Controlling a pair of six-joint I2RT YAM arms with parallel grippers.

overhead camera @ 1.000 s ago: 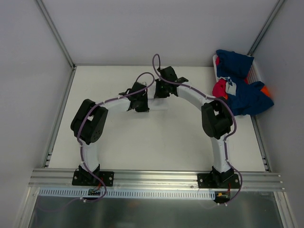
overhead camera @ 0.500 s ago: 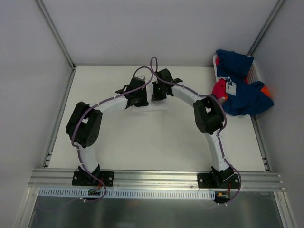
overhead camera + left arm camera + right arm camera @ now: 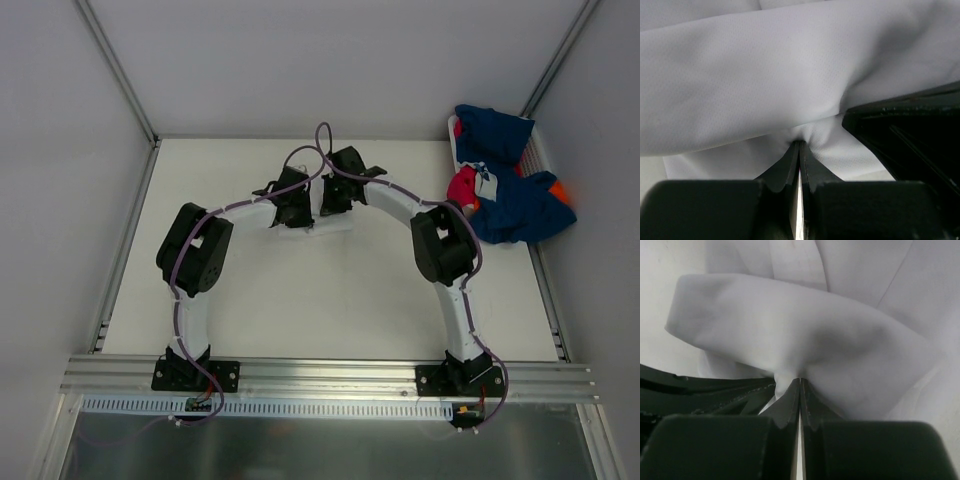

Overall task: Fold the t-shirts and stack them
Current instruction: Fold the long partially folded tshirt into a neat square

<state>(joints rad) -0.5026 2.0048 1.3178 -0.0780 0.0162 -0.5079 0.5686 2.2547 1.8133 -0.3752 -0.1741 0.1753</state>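
Note:
The white t-shirt (image 3: 335, 224) lies at the middle back of the table, mostly hidden under both grippers in the top view. My left gripper (image 3: 296, 206) is shut on a fold of it (image 3: 765, 90), pinched at the tips (image 3: 799, 145). My right gripper (image 3: 336, 194) is shut on another fold of the same shirt (image 3: 805, 335), pinched at the tips (image 3: 800, 381). The two grippers sit close side by side. Navy blue t-shirts (image 3: 510, 200) lie piled at the right back, with a pinkish-red one (image 3: 462, 187) and some orange (image 3: 562, 190) showing.
A white basket (image 3: 540, 150) at the right back holds part of the coloured pile, which spills over its near side onto the table (image 3: 300, 300). Walls and metal rails enclose the table on three sides.
Both grippers have stayed close together at the middle back. The left gripper moved a little sideways, the right gripper a little down, both still holding the white cloth.

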